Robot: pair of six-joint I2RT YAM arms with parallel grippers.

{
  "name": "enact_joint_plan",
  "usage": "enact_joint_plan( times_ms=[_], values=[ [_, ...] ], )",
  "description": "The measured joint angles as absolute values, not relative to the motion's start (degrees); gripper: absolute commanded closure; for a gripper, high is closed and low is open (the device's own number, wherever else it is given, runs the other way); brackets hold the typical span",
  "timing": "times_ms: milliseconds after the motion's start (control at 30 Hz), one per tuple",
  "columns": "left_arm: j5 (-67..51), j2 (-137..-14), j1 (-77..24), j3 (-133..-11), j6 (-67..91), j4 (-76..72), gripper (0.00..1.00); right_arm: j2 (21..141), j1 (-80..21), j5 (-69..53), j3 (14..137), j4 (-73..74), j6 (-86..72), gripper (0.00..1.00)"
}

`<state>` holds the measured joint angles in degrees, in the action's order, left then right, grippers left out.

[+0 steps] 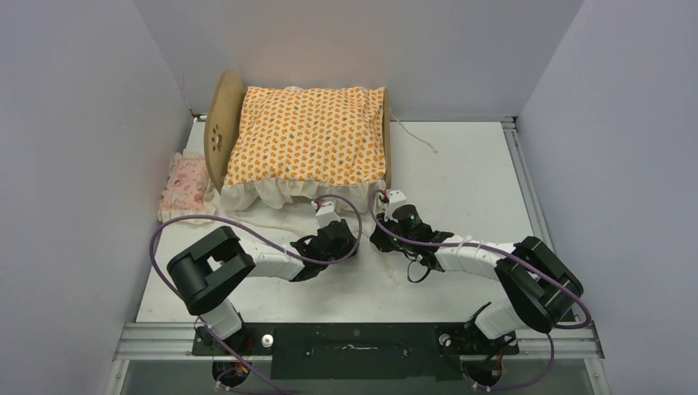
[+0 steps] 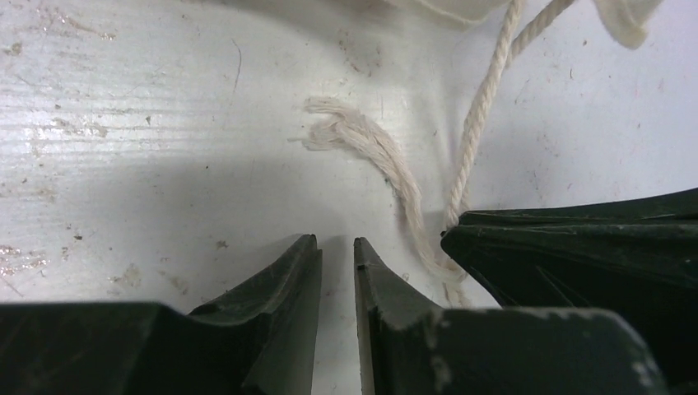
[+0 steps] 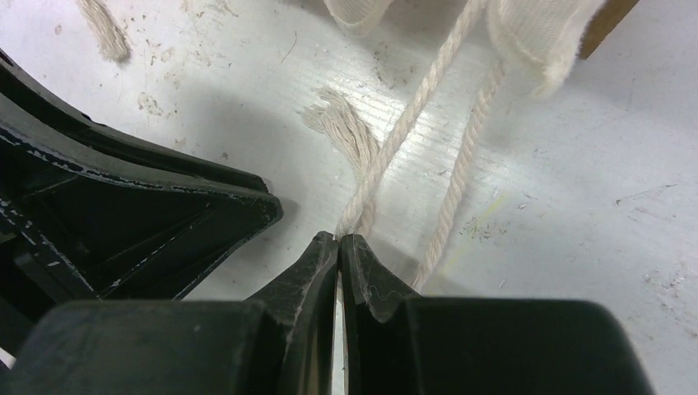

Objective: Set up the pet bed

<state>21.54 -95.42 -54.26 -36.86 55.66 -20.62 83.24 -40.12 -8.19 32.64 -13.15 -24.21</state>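
The pet bed stands at the back of the table, its rounded headboard [image 1: 218,132] with the paw cutout on the left and its low footboard [image 1: 386,132] on the right. An orange-patterned cushion [image 1: 309,136] covers it. In front of the bed my right gripper [image 3: 339,237] is shut on a white twisted cord [image 3: 411,107] that runs up to the bed's edge. A frayed cord end [image 2: 354,136] lies on the table just ahead of my left gripper [image 2: 337,240]. Its jaws stand narrowly open with only bare table between them. The two grippers nearly touch tip to tip [image 1: 366,240].
A small pink frilled pillow [image 1: 185,185] lies left of the headboard against the wall. The cushion's white ruffle [image 1: 280,196] hangs over the near side of the bed. Another cord [image 1: 416,136] trails right of the footboard. Grey walls close in left, right and behind.
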Motion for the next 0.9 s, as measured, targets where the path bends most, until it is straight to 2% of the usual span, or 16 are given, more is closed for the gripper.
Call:
enact_joint_plan(
  times_ms=[267,533,900],
  values=[
    [19.2,-98.8,-53.6,-40.8,57.9,-19.0,0.83,83.2,-40.1,-8.7,32.1,-13.9,-23.3,0.95],
    [15.6,-106.7,-51.8,-49.0,57.2,-21.9,0.77,83.2,-39.9,-9.1,30.9,-14.6,-22.3,0.95],
    [15.1,-98.7,-50.4,-37.6,60.7,-25.5,0.74,83.2,-39.8,-10.5,30.8,-15.0,-20.6,0.95]
  ],
)
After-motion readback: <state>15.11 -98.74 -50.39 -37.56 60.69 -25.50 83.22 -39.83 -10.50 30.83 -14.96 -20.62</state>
